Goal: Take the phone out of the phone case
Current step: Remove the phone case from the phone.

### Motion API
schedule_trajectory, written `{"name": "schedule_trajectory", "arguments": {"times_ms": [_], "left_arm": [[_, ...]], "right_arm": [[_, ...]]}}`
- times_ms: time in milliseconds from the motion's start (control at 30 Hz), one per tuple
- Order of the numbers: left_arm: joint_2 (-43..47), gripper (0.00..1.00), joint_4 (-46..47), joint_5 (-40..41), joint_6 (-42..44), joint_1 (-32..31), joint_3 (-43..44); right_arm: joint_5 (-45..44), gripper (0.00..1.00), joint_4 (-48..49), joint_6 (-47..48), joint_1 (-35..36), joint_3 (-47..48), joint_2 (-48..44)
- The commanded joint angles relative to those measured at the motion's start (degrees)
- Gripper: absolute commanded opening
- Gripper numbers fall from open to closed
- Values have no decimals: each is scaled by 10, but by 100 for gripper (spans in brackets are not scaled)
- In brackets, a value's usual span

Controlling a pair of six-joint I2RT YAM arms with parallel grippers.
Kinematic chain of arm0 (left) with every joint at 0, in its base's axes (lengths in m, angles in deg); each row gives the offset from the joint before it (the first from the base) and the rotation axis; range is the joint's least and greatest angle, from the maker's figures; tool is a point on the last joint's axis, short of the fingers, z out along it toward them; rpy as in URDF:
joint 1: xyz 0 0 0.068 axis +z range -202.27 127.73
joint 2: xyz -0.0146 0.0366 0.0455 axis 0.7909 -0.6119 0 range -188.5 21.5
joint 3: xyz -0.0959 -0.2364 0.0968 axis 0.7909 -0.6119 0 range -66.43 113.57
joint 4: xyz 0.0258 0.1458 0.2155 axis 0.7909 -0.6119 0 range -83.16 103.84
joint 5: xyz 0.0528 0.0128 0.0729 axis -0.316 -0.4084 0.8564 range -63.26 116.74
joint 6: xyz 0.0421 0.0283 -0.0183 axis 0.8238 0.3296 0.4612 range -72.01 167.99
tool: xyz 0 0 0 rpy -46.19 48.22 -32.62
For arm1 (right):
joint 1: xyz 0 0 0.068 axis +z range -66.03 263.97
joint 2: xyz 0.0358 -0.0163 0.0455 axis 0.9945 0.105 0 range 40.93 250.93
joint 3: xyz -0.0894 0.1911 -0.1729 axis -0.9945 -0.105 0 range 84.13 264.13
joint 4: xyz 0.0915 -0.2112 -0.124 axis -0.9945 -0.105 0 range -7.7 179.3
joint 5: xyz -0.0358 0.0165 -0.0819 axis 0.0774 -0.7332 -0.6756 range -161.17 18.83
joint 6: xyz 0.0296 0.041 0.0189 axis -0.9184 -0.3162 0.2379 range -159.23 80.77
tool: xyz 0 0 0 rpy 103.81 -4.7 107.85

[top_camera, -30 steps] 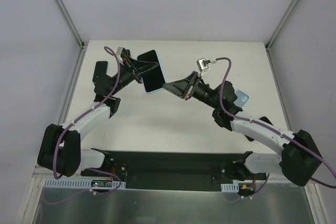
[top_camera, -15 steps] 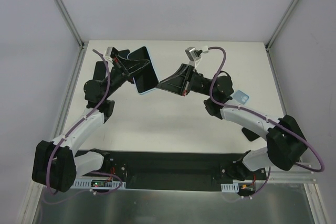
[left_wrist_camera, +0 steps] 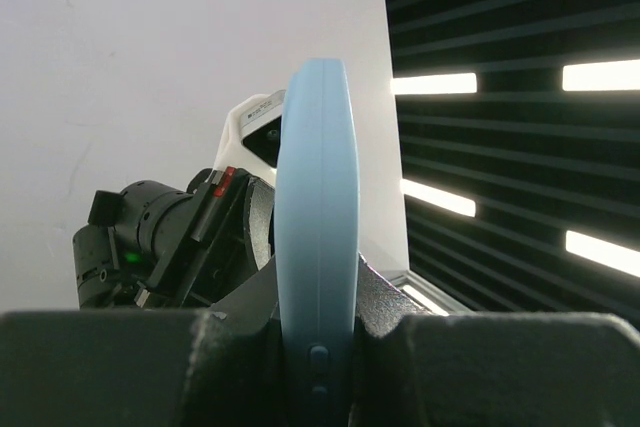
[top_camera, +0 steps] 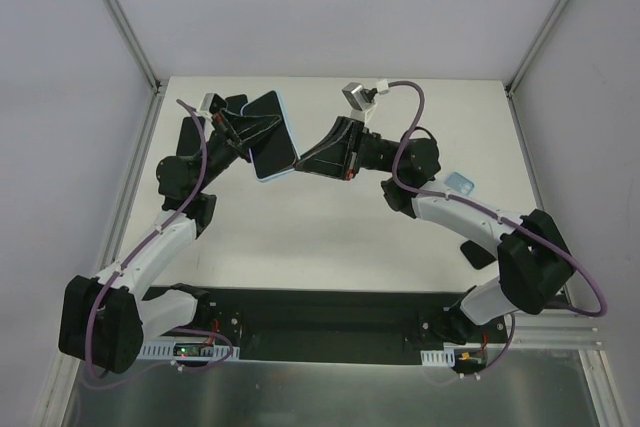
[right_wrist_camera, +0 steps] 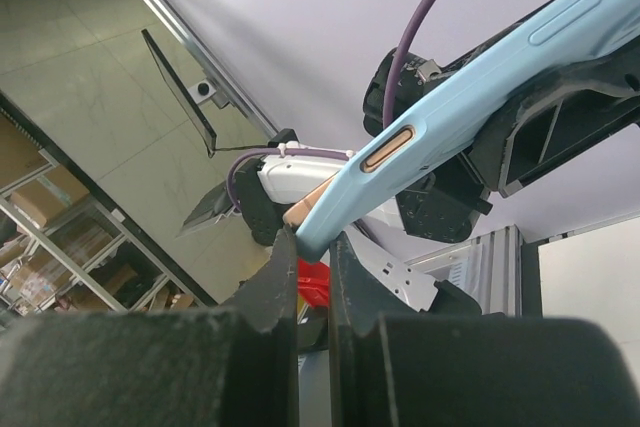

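so here's where I'm at: my left hand is clamped on the front and back of the phone case, holding it tilted up in the air over the far-left part of the surface; the phone sits in the case, dark screen facing the top camera; my right hand comes in from the other side, fingers nearly pressed together, nipping one corner of the case between the tips

stuff around: a small pale blue thing lies on the surface just beside my right arm, well apart from the case, can't tell what it is; purple cables loop off both wrists; plain white walls close in the sides and back; from my left wrist the case is edge-on and blocks the middle of the view, with my right arm's black body poking out behind it

materials: the case is matte baby blue, soft-looking, rounded along the edges, with moulded side buttons and one slot ringed in a coppery tone; a tan sliver shows right at the pinched corner, can't tell whether that's the phone's edge; my fingers are rough black plastic; the surface is smooth flat white
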Motion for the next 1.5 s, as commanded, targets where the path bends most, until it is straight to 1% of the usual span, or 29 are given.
{"name": "schedule_trajectory", "arguments": {"times_ms": [0,300,400,533,667,767,867,900,967,1000,1067,1100,1167,1200,1333,1467], "left_arm": [[14,0,-9,-23,-6,-25,9],[21,0,-1,-26,-18,-25,22],[20,0,12,-25,-29,-25,25],[11,0,22,-34,-32,-25,50],[13,0,16,-39,-30,-25,55],[15,0,15,-39,-28,-25,52],[18,0,14,-39,-26,-25,48],[18,0,14,-39,-25,-25,48],[18,0,14,-39,-22,-25,48],[18,0,14,-43,-20,-25,50],[16,0,14,-44,-19,-25,54],[17,0,14,-44,-18,-25,54],[16,0,16,-45,-17,-25,55],[15,0,17,-45,-15,-25,56],[12,0,19,-51,-13,-25,64],[8,0,15,-66,-1,-25,75]], "right_arm": [[15,1,132,29,24,37,25],[17,2,132,30,17,28,48],[4,1,132,26,7,15,59],[-42,1,131,18,-7,-16,75],[-79,1,129,2,-20,-38,89],[-108,1,103,-15,-28,-46,94],[-145,1,3,-2,-33,-56,82],[-152,1,-57,5,-34,-57,78],[-181,1,-137,34,-33,-56,56],[-190,1,-210,43,-33,-56,48],[-215,1,-279,74,-33,-45,24],[-224,1,-351,85,-34,-41,16],[-252,1,-411,101,-33,-28,-5],[-261,1,-467,116,-33,-22,-10],[-306,1,-584,141,-33,7,-24],[-313,1,-671,158,-32,50,-12]]}}
